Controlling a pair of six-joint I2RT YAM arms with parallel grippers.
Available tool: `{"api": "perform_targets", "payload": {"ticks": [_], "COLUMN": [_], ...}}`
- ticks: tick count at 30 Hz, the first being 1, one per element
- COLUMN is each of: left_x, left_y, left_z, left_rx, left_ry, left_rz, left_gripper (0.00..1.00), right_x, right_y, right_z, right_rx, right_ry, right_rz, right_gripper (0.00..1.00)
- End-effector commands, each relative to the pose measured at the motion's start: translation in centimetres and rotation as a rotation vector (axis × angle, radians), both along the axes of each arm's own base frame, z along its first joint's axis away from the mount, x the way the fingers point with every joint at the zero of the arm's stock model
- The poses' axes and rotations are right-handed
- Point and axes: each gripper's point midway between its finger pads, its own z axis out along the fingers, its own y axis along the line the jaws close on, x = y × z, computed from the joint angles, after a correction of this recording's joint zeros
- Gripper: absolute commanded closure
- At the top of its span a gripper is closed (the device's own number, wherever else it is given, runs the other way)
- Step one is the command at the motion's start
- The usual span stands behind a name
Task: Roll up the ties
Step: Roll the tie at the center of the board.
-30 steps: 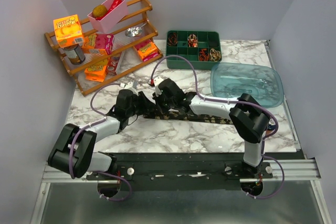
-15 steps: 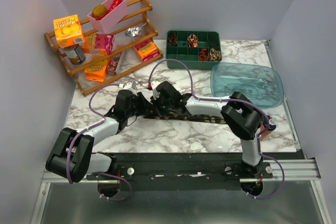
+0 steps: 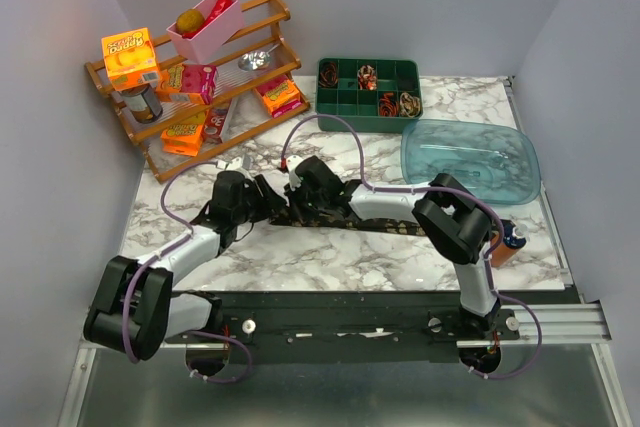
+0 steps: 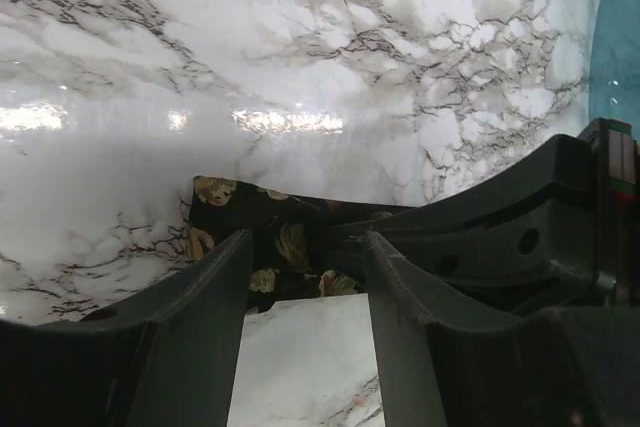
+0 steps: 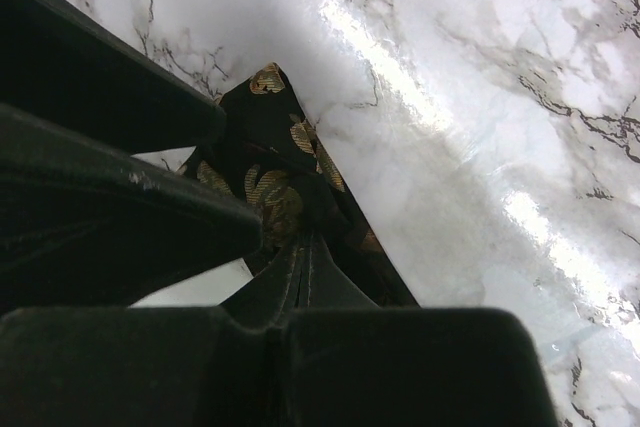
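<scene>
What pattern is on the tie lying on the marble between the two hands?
The tie is black with small tan-gold leaf-like motifs. It shows best in the right wrist view.

The tie (image 3: 405, 228) is half hidden under the right arm (image 3: 385, 202).

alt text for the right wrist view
The shut right gripper pinches a black necktie with a gold pattern near its end, on a white marble table. Dark robot parts fill the left and bottom of the frame.
</scene>
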Motion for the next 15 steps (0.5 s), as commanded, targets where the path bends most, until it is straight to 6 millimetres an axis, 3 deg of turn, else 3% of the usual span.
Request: {"api": "perform_targets", "payload": {"ticks": [1, 9, 15], "left_x": [-0.4, -0.7, -1.1], "left_y": [1.0, 2.9, 2.8], "left_z": [-1.7, -3.4, -4.9], "left_rx": [0.005, 0.049, -0.002], "left_ry": [0.044, 0.092, 0.146], "left_rz": [0.029, 0.074, 0.072], "left_gripper": [0.41, 0.41, 0.42], "right_x": [-0.2, -0.4, -0.3], "right_y": [-0.3, -0.6, -0.6], "right_z": [-1.9, -2.4, -2.2], "right_rx": [-0.037, -0.047, -0.048], "right_ry": [0.027, 0.040, 0.036], "right_rz": [-0.009, -0.011, -0.013], "right_gripper": [0.99, 0.99, 0.99]}}
